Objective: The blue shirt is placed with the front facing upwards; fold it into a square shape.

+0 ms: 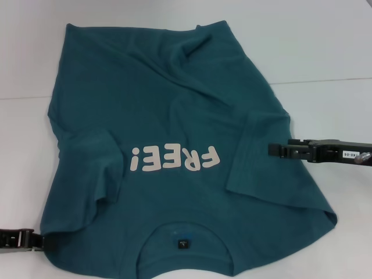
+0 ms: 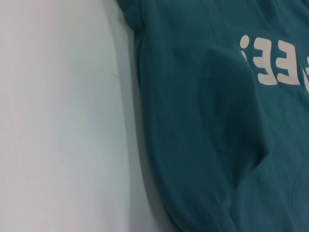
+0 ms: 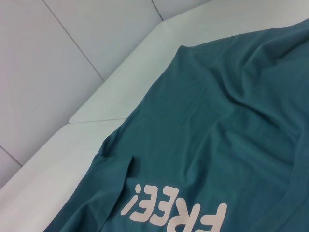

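left gripper [image 1: 40, 239]: down at the near left corner of the shirt, low and tilted steeply down, tip touching the shoulder edge. Honestly can't tell if it's clamped on fabric or just sitting there.
blue shirt [image 1: 174, 116]: spread front-up on the white table [image 1: 325, 46], collar nearest the robot, hem at the far side. Pretty rumpled, and both sleeves are flopped inward over the body.
lettering [image 1: 174, 160]: white block "FREE!" across the chest, upside down from the head view. Both wrist views catch parts of it too.
collar label [image 1: 182, 242]: small dark tag inside the neck, too tiny to read.
right gripper [image 1: 272, 149]: reaching in level from the right, tip over the folded right sleeve's edge. Can't make out the fingers here either.
gripper sticker [image 1: 349, 154]: white tag with digits, not legible.
edges/room: bare table on the left, the right and past the hem; a seam line runs across the table on the right.
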Motion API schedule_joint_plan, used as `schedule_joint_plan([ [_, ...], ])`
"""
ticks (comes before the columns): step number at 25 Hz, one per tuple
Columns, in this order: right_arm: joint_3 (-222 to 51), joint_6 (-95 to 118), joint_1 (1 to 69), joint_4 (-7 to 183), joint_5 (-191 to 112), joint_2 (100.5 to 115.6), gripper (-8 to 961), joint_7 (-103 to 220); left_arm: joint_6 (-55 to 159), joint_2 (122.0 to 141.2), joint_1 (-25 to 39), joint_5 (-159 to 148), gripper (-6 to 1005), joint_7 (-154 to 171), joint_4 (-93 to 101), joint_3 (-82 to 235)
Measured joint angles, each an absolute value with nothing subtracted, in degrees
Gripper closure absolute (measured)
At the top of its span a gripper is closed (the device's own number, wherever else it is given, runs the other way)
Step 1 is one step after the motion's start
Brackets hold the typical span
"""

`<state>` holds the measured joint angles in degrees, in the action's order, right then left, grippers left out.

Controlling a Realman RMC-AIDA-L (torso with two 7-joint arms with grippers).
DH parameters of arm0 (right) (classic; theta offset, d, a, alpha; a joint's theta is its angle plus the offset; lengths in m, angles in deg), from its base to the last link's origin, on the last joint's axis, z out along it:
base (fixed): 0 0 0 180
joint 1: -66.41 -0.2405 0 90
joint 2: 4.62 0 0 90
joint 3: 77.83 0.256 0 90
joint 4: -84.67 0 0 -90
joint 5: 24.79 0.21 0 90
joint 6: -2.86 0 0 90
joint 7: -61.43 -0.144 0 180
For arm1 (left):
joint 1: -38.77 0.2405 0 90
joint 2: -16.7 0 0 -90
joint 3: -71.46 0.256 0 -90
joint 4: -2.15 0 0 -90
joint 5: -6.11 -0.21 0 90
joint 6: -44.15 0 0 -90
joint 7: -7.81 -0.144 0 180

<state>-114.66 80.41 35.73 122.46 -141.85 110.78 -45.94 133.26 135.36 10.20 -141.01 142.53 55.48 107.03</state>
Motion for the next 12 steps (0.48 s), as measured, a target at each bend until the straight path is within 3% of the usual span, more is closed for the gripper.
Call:
schedule_joint_plan([
  [2, -114.7, 80.4, 35.8, 122.5, -141.9, 110.78, 37, -45.9, 133.0, 135.37, 10.2, -141.0, 697, 142.5, 55.4, 107.1],
  [5, -114.7, 80.4, 35.9, 122.5, -141.9, 110.77, 37, -45.9, 132.9, 135.37, 10.2, -141.0, 928, 142.5, 55.4, 107.1],
  [12, -114.9, 80.7, 37.2, 122.5, -142.1, 110.3, 38, -46.2, 132.3, 135.41, 10.5, -141.0, 978, 142.2, 55.4, 106.8],
])
